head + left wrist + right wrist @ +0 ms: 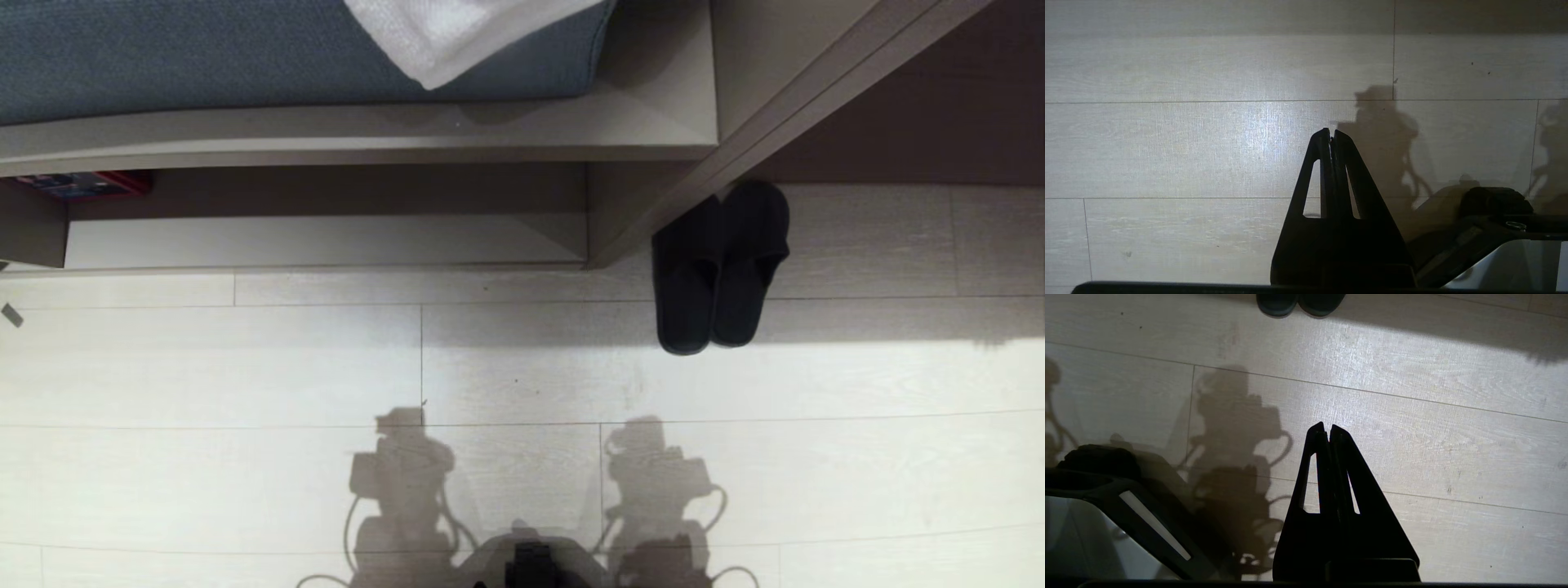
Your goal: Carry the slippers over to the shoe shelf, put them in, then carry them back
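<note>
**Slippers waiting on the floor, both arms parked**

Lying side by side and touching on the pale wood-plank floor point(245, 367): the pair of dark charcoal-grey, soft slip-on slippers point(718, 269), open heels pointing toward the robot, rounded toes tucked just under the slanting edge of the taupe wood-grain counter point(816, 82). Sitting to their left, beyond an upright divider: the low, wide open shoe shelf point(326, 241) with its pale bottom board, nothing of the pair in it yet. Judging from this, standing at the very start, carrying not begun.

Hanging low over bare planks, well apart from the pair: the left gripper point(1331, 136) and the right gripper point(1327, 430), each with jaws pressed together and holding nothing, likely parked until the approach.

Showing only as heel ends in the right wrist view. Missing from the head view: both arms, only their shadows falling on the planks. Cutting off at the frame's top: a blue cushion point(245, 49) with a white cloth point(457, 33) on it. Barely readable at the shelf's far left: a red and blue object point(82, 184).
</note>
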You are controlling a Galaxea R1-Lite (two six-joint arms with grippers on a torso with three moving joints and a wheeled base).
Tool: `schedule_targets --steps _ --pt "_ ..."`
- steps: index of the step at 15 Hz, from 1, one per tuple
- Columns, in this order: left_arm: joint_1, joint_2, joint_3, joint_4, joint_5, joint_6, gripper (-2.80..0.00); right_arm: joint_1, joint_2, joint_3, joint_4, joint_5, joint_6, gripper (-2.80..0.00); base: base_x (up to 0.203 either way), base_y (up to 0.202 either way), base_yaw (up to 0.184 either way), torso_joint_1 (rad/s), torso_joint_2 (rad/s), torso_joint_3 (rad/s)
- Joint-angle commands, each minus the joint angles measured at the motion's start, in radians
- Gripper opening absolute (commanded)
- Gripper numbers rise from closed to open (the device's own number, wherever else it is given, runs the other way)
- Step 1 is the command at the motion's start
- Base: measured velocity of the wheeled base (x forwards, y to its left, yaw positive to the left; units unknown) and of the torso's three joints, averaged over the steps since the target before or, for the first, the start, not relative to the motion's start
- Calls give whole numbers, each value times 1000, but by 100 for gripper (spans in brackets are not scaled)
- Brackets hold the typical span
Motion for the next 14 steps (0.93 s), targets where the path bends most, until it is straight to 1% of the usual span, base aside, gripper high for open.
schedule_targets --steps 1,14 --pt "1 1 8 0 0 0 -280 0 3 2 0 0 -1 -280 0 0 0 -2 2 212" --pt "0 1 8 0 0 0 -280 1 3 0 0 0 1 -280 0 0 0 2 3 200"
